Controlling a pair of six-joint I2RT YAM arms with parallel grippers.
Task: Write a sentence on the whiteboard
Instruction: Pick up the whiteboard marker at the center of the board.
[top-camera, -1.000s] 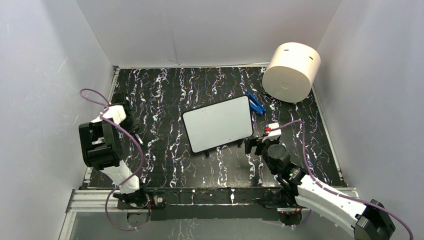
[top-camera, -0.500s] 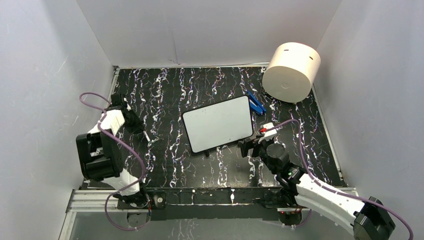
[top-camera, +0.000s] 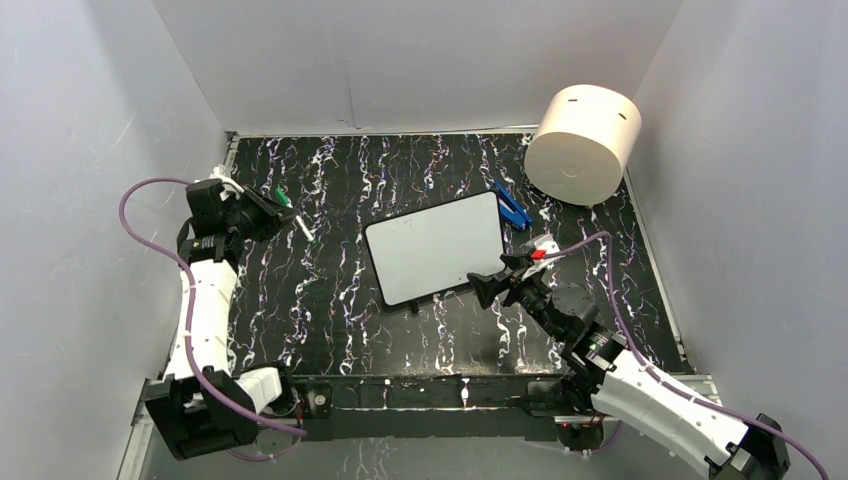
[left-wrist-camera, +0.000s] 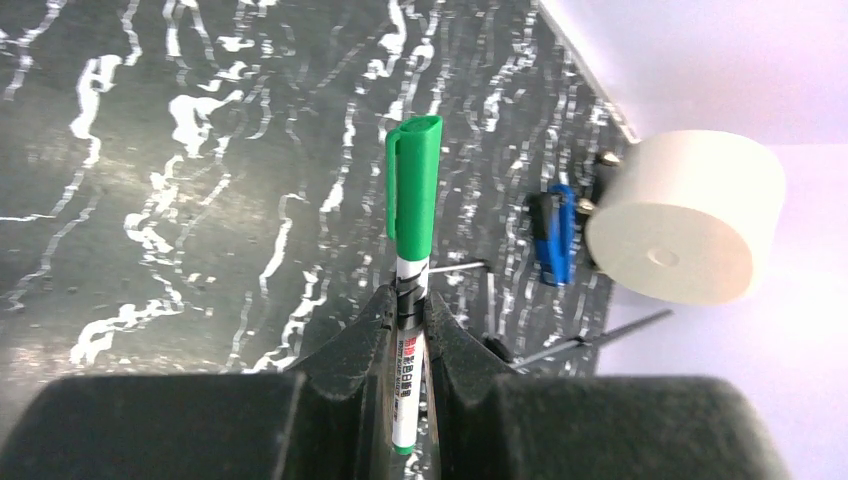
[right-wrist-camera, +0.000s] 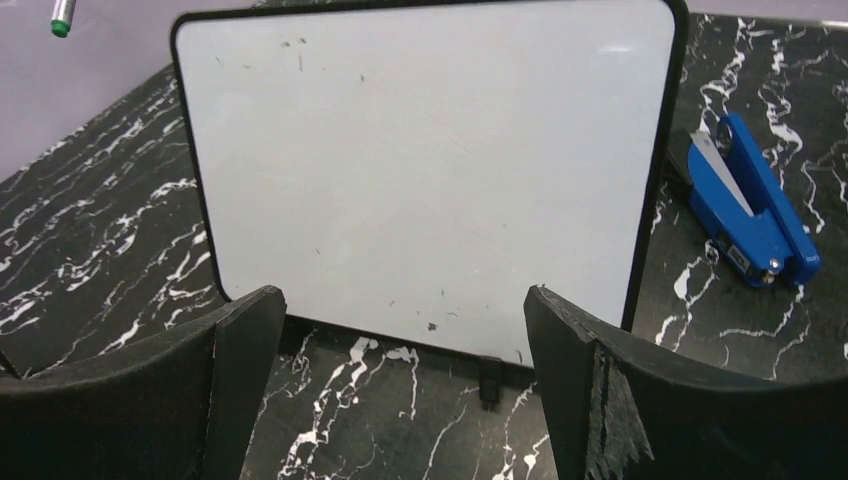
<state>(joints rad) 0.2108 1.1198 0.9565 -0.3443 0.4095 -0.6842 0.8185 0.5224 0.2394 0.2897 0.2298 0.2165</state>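
1. Far left: noted left gripper (left-wrist-camera: 408, 305) clenched on the white barrel of a green marker (left-wrist-camera: 413, 190), cap on and pointing away from the wrist. Judged a carrying grip, not a writing one.
2. Centre: found whiteboard (top-camera: 435, 248) propped on small black feet on the marbled table (top-camera: 330, 300), well apart from the marker. No sentence on it, only faint specks. Judged tilted so as to present its face for writing.
3. Right of centre: recorded right gripper (right-wrist-camera: 402, 325) spread wide, grasping nothing, facing the board's lower edge. Probably moving to take the marker from the left gripper, though intent cannot be confirmed.
4. Far right: logged blue stapler (top-camera: 512, 208) just beside the board's corner, with cream cylinder (top-camera: 583, 143) beyond. Neither involved.
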